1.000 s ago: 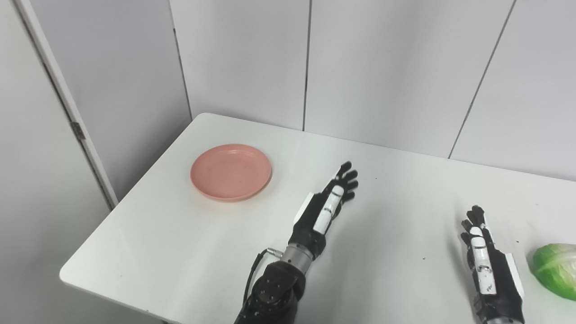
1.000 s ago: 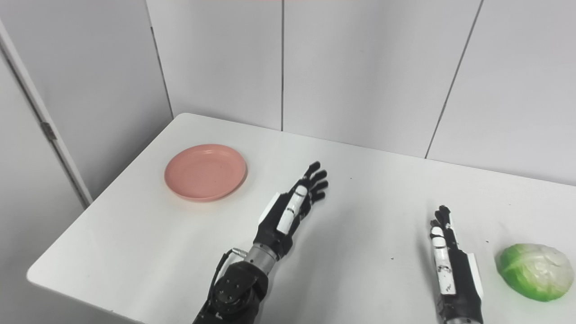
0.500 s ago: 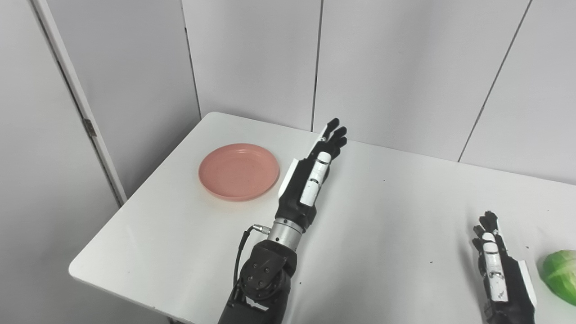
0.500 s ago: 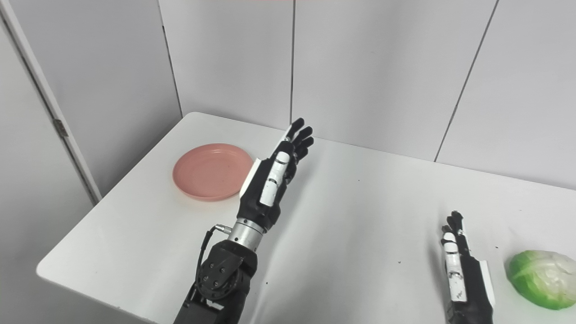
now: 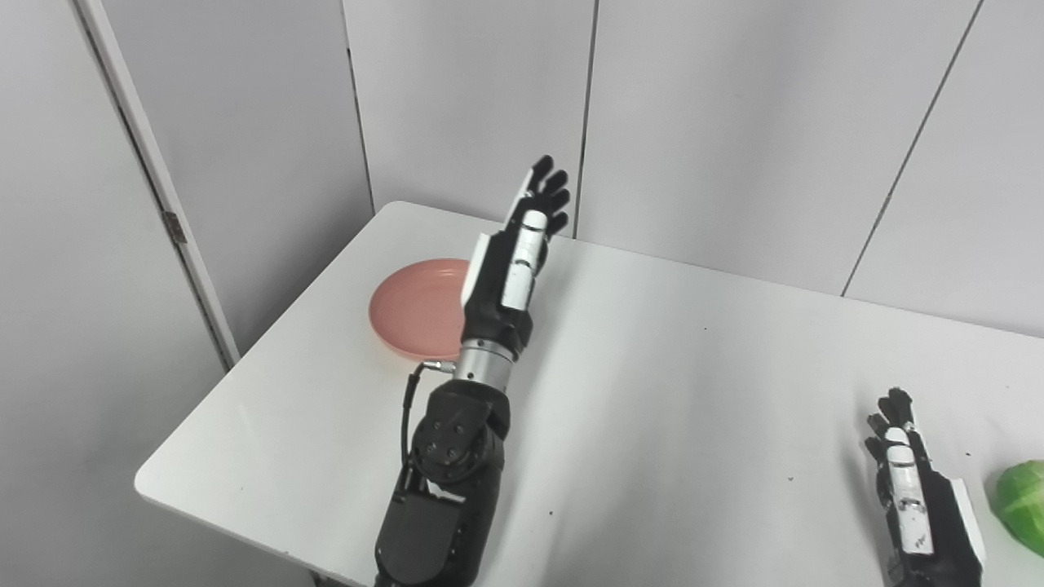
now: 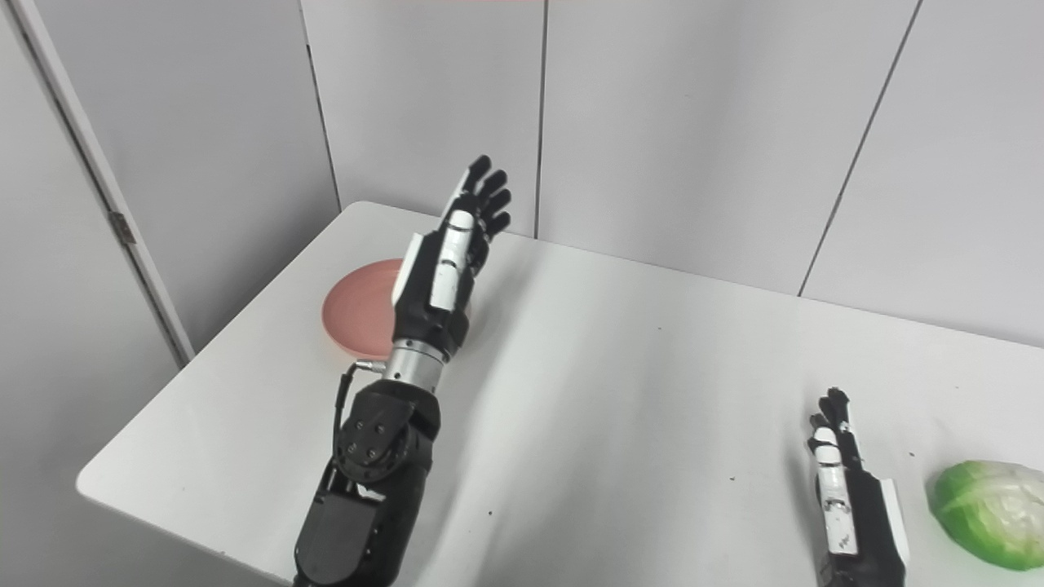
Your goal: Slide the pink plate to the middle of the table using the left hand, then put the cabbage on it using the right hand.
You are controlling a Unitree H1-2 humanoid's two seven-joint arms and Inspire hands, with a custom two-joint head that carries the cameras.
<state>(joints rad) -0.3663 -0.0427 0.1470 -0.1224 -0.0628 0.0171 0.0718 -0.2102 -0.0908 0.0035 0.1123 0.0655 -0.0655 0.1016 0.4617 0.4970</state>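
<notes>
Pink plate [image 5: 412,314] sits flat on the table's left side, toward the far left corner, not at the middle. The raised arm hides its right part in both views. No contact with it visible. Judged from this, the slide has not begun.

Left hand [image 5: 514,253] is lifted well clear of the table, above and just right of the plate as the cameras see it; how high above it cannot be told. Fingers [image 5: 548,186] are straight and extended, close together but not curled, pointing up and away toward the back wall. It holds nothing. Forearm rises steeply from the near table edge.

Cabbage [image 6: 987,512] lies on the table at the far right, near the front edge, pale green with a whitish sheen. It is cut by the frame edge in the left eye view. It is well apart from the plate.

Right hand [image 6: 852,505] is low over the table, just left of the cabbage, with a gap between them. Fingers are extended and close together, empty. Whether it rests on the surface or hovers, cannot tell.

Left to do, by my reading: bring the left hand down to the plate, push it rightward to centre, then the whole cabbage pick and place.

Table [image 6: 636,391] is white, smooth, with rounded corners and a few small dark specks near the right side; nothing else is on it. The finish looks slick, so the plate should slide readily. Behind it are plain grey-white wall panels [image 5: 734,122] with dark vertical seams. At the left is a pale door or panel frame carrying a small metal hinge [image 5: 172,227].
</notes>
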